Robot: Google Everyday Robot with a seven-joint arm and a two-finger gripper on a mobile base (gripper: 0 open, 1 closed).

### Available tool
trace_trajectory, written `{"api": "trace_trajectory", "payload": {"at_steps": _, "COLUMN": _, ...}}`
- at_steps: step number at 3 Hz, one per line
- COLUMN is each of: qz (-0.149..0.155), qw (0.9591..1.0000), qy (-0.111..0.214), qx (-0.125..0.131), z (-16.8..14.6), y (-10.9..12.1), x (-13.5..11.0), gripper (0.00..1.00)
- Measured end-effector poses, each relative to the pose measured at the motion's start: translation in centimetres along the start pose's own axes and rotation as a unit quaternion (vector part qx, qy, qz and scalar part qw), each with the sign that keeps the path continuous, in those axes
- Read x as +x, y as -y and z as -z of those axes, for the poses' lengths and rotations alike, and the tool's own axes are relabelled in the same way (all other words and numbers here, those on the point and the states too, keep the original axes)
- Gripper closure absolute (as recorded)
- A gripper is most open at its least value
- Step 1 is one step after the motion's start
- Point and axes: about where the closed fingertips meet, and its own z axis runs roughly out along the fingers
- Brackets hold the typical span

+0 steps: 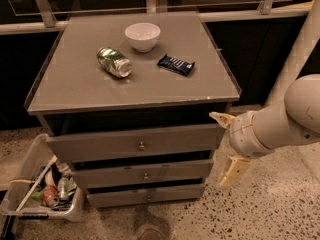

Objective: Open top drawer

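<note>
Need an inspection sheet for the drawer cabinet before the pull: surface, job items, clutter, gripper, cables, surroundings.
Surface: flat grey cabinet top, carrying three loose items.
Job's things: wide grey-brown top drawer; its small round metal knob at centre, untouched.
Clutter: white round bowl, upright; crushed green can, on its side; dark blue snack bar, lying flat.
Gripper: cream two-finger gripper, open, at the top drawer's right end, apart from the knob.
Cables: nothing seen.
Surroundings: white plastic bin of rubbish on the speckled floor at left; metal rail behind.
</note>
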Motion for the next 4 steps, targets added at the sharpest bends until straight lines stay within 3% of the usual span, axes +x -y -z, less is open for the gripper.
{"api": "trace_trajectory", "payload": {"at_steps": 1, "qz": 0.001, "qw": 1.0000, "qy": 0.007, "qx": 0.006, "z": -1.6, "y": 1.2, "x": 0.3, "gripper": 0.00}}
{"api": "trace_trajectory", "payload": {"at_steps": 4, "qz": -0.039, "qw": 0.9973, "qy": 0.061, "qx": 0.015, "z": -7.2, "y": 5.4, "x": 2.8, "gripper": 0.00}}
